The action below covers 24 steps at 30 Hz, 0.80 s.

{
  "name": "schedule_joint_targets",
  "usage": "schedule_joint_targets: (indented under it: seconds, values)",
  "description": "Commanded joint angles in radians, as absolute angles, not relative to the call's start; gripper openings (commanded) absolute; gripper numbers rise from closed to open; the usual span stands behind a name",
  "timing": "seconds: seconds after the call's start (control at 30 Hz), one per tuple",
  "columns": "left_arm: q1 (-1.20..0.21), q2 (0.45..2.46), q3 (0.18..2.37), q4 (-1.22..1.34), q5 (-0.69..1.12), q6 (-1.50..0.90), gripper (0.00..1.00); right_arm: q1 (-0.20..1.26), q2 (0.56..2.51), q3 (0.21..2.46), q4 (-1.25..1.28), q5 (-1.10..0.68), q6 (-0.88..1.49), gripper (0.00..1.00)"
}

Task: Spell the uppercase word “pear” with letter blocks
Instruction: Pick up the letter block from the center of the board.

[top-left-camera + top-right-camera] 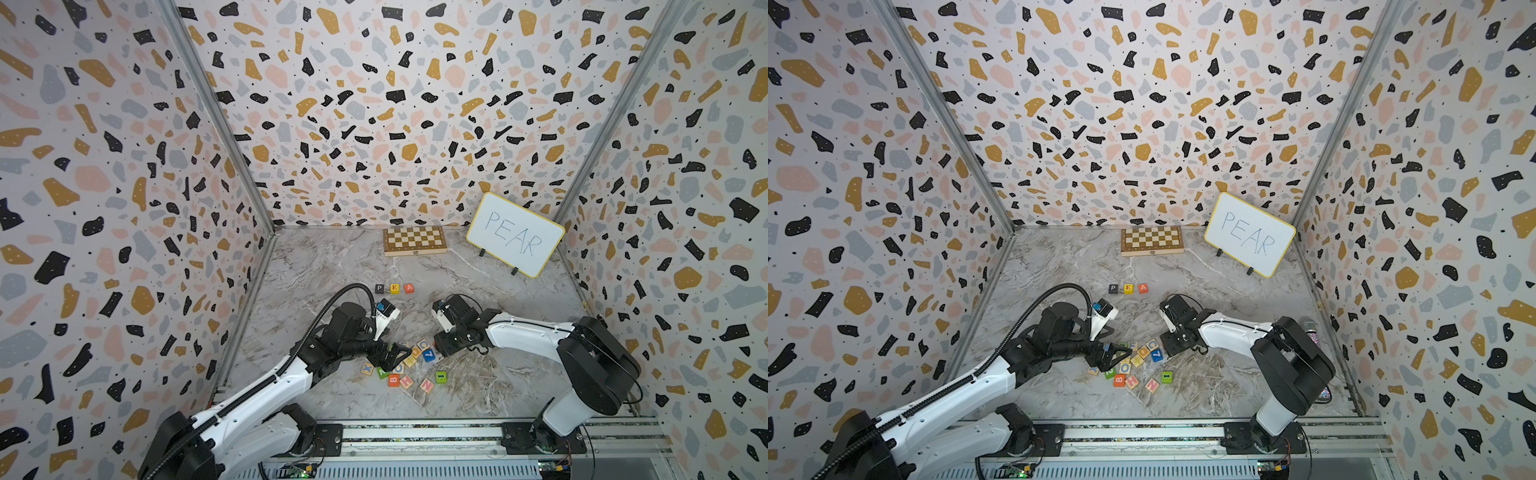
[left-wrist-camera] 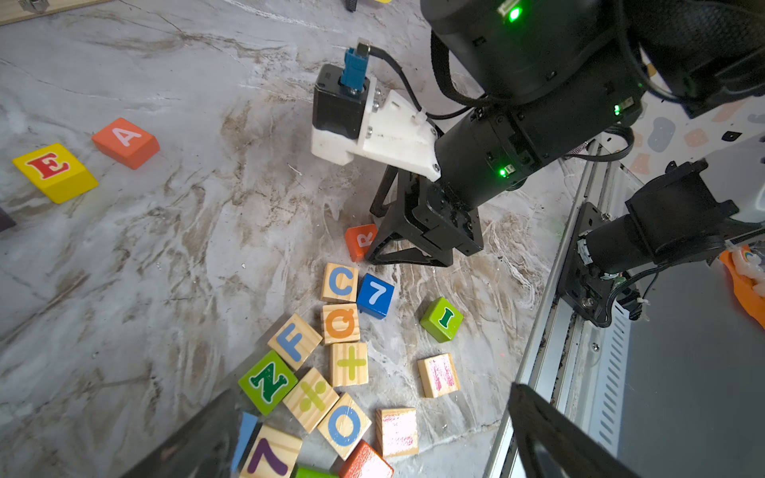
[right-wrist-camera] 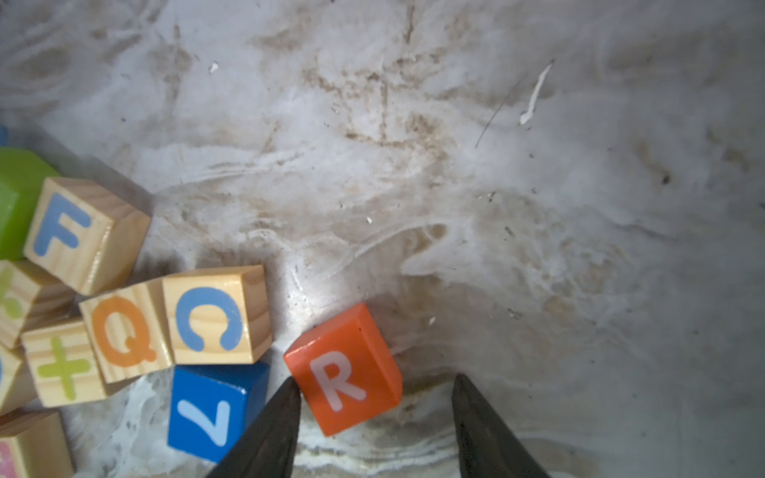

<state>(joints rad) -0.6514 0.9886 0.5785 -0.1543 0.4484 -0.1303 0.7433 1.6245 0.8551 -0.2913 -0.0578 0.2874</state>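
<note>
The right gripper [image 3: 374,383] stands with jaws apart astride the R block [image 3: 345,370], which lies skewed toward the front edge of the table [image 3: 538,186] beside the 7 block [image 3: 211,409], so closing may twist it out or nudge that neighbour.

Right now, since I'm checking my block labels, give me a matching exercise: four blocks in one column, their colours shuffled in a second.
Blocks: 1 P block; 2 E block; 3 R block; 4 I block.
Colours: a green; b orange-red; c black; d yellow.
Pairs: 1-c, 2-d, 3-b, 4-a.
</note>
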Motion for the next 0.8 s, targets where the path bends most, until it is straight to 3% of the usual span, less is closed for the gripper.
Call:
schedule_joint_targets:
  seconds: [0.0, 0.77]
  values:
    - [-0.657, 0.985, 0.578, -0.122, 0.462, -0.121, 0.99, 0.735, 1.666, 0.871, -0.33, -0.038, 0.289, 0.58]
    - [-0.657, 0.985, 0.563, -0.103, 0.434, -0.118, 0.99, 0.71, 1.654, 0.883, -0.326, -0.082, 0.31, 0.49]
